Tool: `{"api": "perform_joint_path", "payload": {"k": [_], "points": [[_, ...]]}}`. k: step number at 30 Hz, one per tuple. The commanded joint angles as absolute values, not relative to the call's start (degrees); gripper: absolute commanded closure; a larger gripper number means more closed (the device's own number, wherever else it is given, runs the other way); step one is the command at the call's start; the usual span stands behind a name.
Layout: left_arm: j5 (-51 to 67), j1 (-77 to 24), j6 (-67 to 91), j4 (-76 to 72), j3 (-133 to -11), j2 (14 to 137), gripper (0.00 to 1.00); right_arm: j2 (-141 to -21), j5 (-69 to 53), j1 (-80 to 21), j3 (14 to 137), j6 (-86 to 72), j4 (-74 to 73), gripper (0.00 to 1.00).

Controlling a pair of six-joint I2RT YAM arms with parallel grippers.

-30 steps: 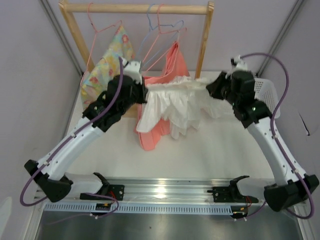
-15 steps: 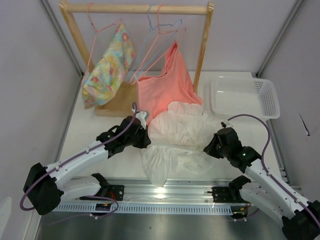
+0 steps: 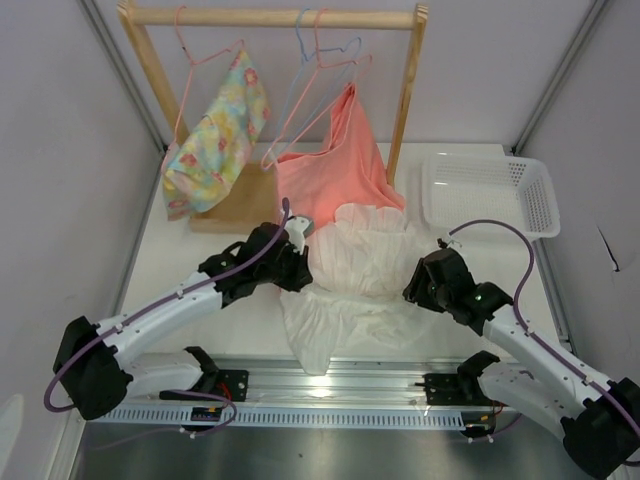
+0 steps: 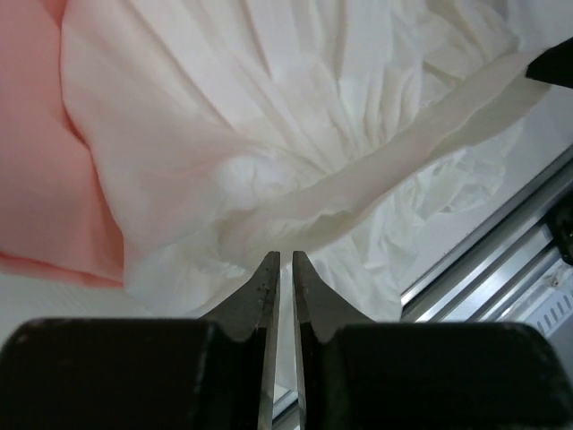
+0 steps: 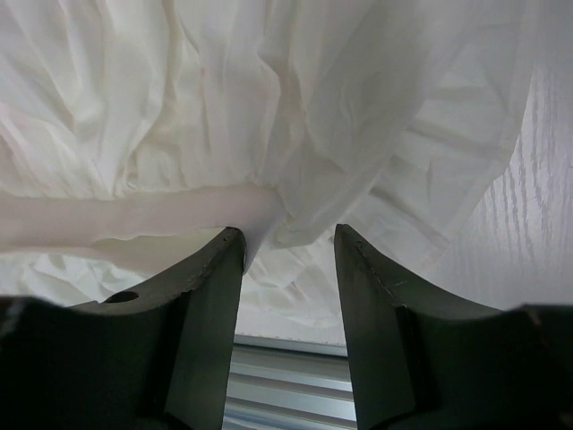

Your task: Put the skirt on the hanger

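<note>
The white skirt (image 3: 360, 275) lies crumpled on the table in front of the rack, its thick waistband (image 4: 394, 170) running across it. My left gripper (image 3: 302, 272) rests at the skirt's left edge. Its jaws (image 4: 286, 255) stand only a thin slit apart, and no cloth shows between them. At the skirt's right edge my right gripper (image 3: 412, 290) is open; the waistband's end (image 5: 179, 215) touches its left fingertip (image 5: 228, 246), ungripped. The light blue hanger (image 3: 290, 85) hangs bare on the rail.
A wooden rack (image 3: 270, 15) stands at the back with pink wire hangers. A floral garment (image 3: 215, 130) and a salmon garment (image 3: 340, 165) hang from it. A white basket (image 3: 540, 195) sits at the right. A metal rail (image 3: 330, 380) runs along the near edge.
A second ago both grippers held the skirt stretched up by the rack. They came down toward the near edge, laid it on the table, and both jaws have parted.
</note>
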State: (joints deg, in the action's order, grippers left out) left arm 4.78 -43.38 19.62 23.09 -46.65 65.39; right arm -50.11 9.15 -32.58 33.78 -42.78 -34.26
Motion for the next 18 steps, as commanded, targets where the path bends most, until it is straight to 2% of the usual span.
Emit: {"api": "perform_joint_path", "payload": {"k": [1,2,4,6,8,11,14,15,18], "points": [[9.9,-43.3,11.4,25.6,-53.2,67.8,0.84,-51.9,12.4,-32.7,39.1,-39.7,-33.8,0.5],[10.4,-43.3,11.0,26.2,-53.5,68.2,0.75,-52.6,12.1,-32.8,39.7,-39.3,-34.0,0.52],[13.1,-43.3,10.7,25.7,-53.4,66.6,0.68,-53.8,11.7,-32.8,41.0,-38.2,-34.2,0.52],[14.7,-43.3,10.8,23.7,-52.8,63.4,0.57,-53.9,10.2,-32.8,41.7,-37.4,-32.9,0.5],[12.9,-43.3,11.4,22.3,-53.7,59.2,0.49,-53.8,9.7,-32.8,42.6,-36.6,-32.2,0.48],[10.5,-43.3,10.3,22.6,-58.7,56.0,0.46,-55.2,7.7,-32.7,44.6,-35.5,-31.6,0.44],[13.1,-43.2,9.1,22.1,-63.4,54.6,0.46,-56.0,4.5,-32.7,46.1,-35.1,-29.9,0.39],[12.3,-43.2,9.2,21.7,-64.3,53.9,0.46,-56.0,4.2,-32.8,46.6,-35.2,-30.0,0.35],[2.9,-42.9,10.0,19.5,-69.5,52.7,0.46,-55.3,4.7,-32.9,46.7,-35.3,-29.7,0.31]]}}
